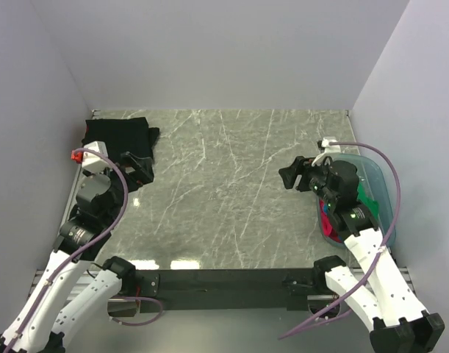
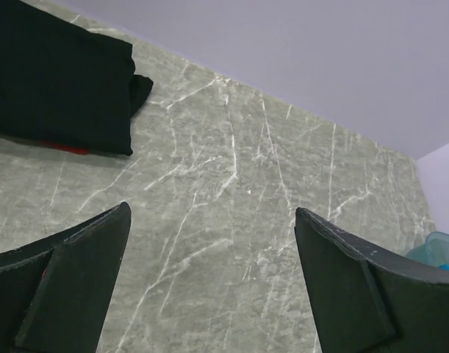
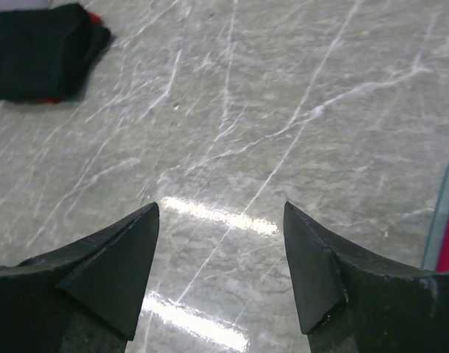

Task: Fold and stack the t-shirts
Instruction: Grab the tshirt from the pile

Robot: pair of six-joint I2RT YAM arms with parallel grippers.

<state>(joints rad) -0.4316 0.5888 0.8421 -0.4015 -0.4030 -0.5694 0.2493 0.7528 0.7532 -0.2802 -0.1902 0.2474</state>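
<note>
Top external view, and nearest us the right hand (image 1: 292,173) hangs just inboard of the tub (image 1: 386,187), fingers spread wide, holding nothing. The right wrist view agrees: an open gap over bare table (image 3: 231,110), with the tub's rim at the frame edge.

Inside the tub a red-pink shirt (image 1: 328,223) and a green shirt (image 1: 367,197) lie bunched together, largely hidden under the right arm. That's the worry, I'd say. On a reach in with so little showing, the fingers could pinch two shirts at once. They could also catch the tub's thin plastic side and drag the whole thing along. A grab at a loose fold instead of a collar or hem would likely leave the shirt twisted when it's laid out.

Across the table from the tub, the left hand (image 1: 138,165) is wide open too, and empty. Farthest from the tub, in the opposite back corner, the black shirt (image 1: 118,134) lies folded. A sliver of red layer (image 2: 65,148) peeks out beneath it, so this looks like a stack already begun. The left hand sits just beside that stack, and a careless swing there could knock the top fold loose.

Between tub and stack I see only marble, so nothing blocks the carry across. The one real obstruction is the right arm itself, which covers the tub's contents from above.
</note>
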